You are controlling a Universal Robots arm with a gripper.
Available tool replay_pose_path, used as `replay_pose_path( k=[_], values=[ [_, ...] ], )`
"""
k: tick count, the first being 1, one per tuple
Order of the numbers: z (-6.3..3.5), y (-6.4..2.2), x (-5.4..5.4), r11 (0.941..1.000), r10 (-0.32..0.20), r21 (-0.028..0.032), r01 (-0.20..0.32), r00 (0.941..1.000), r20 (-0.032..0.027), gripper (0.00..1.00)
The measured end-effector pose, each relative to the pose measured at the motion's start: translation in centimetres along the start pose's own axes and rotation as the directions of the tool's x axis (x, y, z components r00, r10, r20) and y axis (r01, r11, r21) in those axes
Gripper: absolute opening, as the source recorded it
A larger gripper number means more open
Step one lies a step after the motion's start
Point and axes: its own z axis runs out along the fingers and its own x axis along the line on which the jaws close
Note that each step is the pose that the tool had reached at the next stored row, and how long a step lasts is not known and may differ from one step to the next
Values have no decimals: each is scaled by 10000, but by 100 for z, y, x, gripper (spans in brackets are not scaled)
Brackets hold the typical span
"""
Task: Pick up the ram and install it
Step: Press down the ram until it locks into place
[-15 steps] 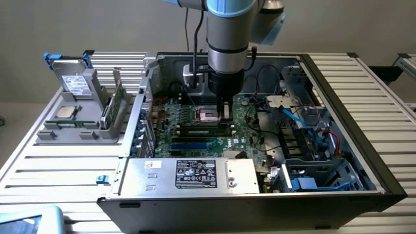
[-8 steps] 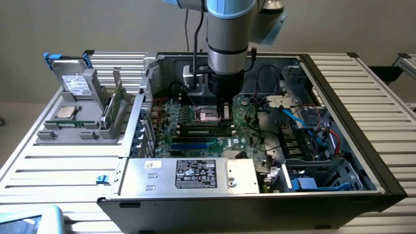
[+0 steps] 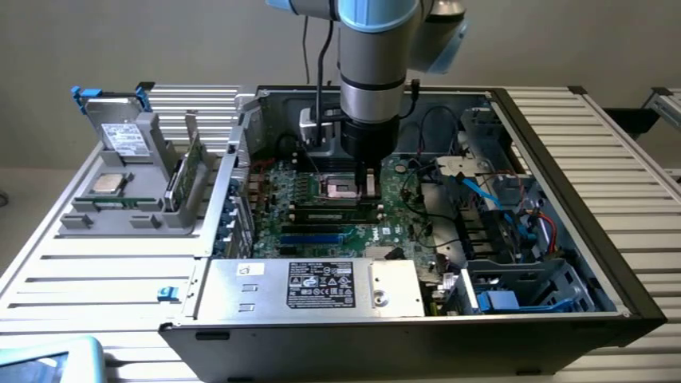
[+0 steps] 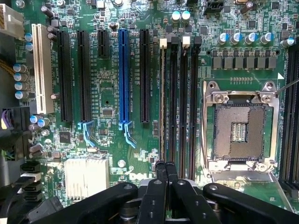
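Note:
My gripper is shut, its black fingertips pressed together with nothing between them. It hangs low over the motherboard inside the open computer case, just over one end of the row of long black memory slots. In the slot nearest the blue connector, the ram sits on edge as a thin strip. In the exterior view it shows as a green strip just below the arm's wrist, and the gripper is above the processor socket area. Another green circuit-board strip stands on edge in the grey holder outside the case.
The open processor socket lies beside the slots. The grey holder at the exterior view's left also carries a boxy drive and a silver chip. Cables and drive bays crowd the case's right side. The power supply sits at the front.

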Motion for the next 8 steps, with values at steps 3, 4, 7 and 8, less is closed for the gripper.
replay_pose_path(
  k=[3, 4, 7, 8],
  values=[
    [-31, 12, -1, 10000, 13, 8, -13, 10000, 19, 11],
    [-59, 21, 1, 10000, 13, 4, -13, 10000, 9, 11],
    [-92, 78, 5, 10000, 19, 3, -19, 10000, 6, 11],
    [-93, 105, 5, 10000, 20, 3, -20, 10000, 7, 11]
  ],
)
